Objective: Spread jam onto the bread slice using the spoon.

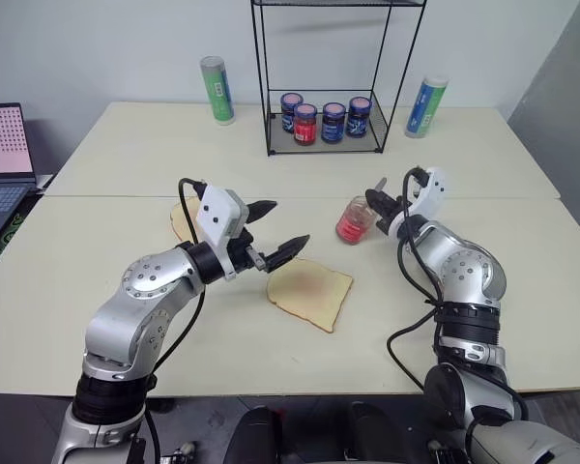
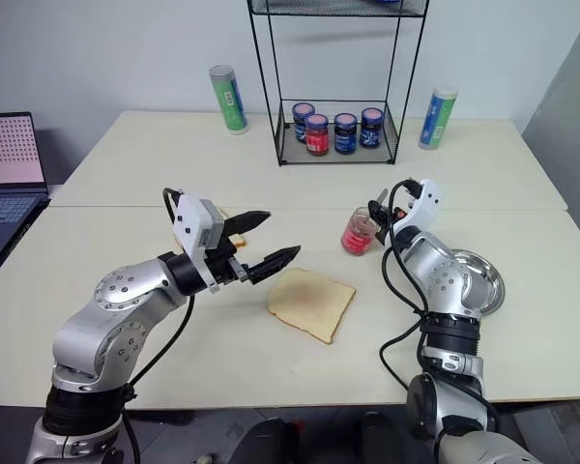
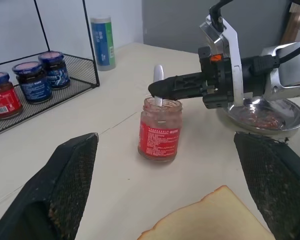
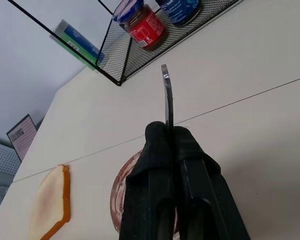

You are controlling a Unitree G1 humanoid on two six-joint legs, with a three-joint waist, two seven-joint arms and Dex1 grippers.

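Bread slice (image 2: 311, 304) lies before the jam (image 2: 357, 232), steel dish (image 2: 485, 281) to its right.

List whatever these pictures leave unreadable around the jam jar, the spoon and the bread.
- Spoon bowl, left wrist view: down inside the jam jar, behind smeared glass; any load of jam on it cannot be told.
- Jar mouth, right wrist view: covered by the right pincer, shut on the spoon.
- Bread slice, left wrist view: cut off by the bottom edge.
- Toasted slice, left eye view: mostly behind the open left pincer.

Left gripper (image 1: 276, 228) level, fingers spread; right gripper (image 3: 157, 88) clamped, level.
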